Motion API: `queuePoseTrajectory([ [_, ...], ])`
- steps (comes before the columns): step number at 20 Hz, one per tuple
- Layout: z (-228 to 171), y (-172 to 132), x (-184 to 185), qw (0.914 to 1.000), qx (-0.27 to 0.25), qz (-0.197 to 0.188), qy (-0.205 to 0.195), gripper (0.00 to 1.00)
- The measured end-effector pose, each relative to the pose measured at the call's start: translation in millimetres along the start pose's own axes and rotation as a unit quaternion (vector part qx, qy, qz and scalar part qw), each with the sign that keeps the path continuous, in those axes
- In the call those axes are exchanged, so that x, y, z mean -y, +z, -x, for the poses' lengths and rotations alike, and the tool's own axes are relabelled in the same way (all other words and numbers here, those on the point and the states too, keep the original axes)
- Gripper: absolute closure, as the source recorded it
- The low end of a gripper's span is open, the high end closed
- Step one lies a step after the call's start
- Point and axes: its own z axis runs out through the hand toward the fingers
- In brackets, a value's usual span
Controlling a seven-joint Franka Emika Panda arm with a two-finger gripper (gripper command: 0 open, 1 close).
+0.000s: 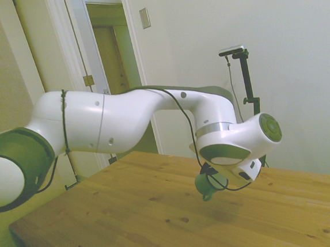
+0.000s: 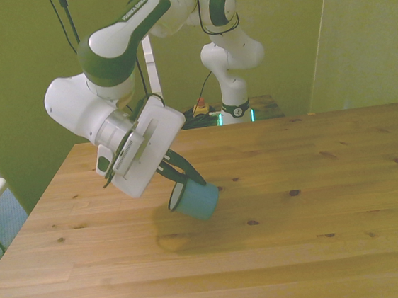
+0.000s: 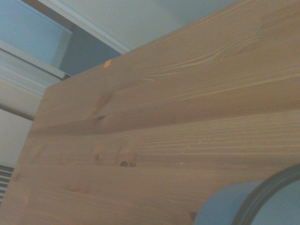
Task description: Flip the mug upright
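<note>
The gripper [image 2: 183,177] is pinching the teal mug [image 2: 194,200] at its rim, its dark fingers [image 2: 189,171] closed on the rim's edge, and it holds the mug lifted clear of the wooden table [image 2: 318,200]. In the front view the mug hangs tilted, its dark-rimmed mouth turned up toward about 10 o'clock, against the gripper, and its closed base pointing down toward about 4 o'clock. A faint shadow lies on the boards just beneath it. In the side view the mug [image 1: 205,184] shows as a small greenish shape under the white wrist, above the tabletop [image 1: 133,219], at about 7 o'clock from the wrist's round end cap. The wrist view catches only part of the mug's outer wall [image 3: 220,206] and dark rim, with the knotted table boards [image 3: 154,117] beyond.
</note>
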Motion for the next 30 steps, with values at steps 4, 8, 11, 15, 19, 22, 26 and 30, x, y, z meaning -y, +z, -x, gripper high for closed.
queuePoseTrajectory([
  [4,24,-3,22,0.9956,-0.047,0.072,-0.037,1.0],
  [8,50,11,32,0.9819,-0.106,0.139,-0.073,1.0],
  [11,74,29,35,0.9658,-0.149,0.184,-0.107,1.0],
  [15,104,62,29,0.9466,-0.178,0.233,-0.134,1.0],
  [19,111,77,20,0.9343,-0.19,0.271,-0.133,1.0],
  [22,112,81,15,0.9283,-0.188,0.293,-0.129,1.0],
  [26,112,85,16,0.9255,-0.19,0.303,-0.125,1.0],
  [30,110,88,13,0.9262,-0.192,0.303,-0.116,1.0],
])
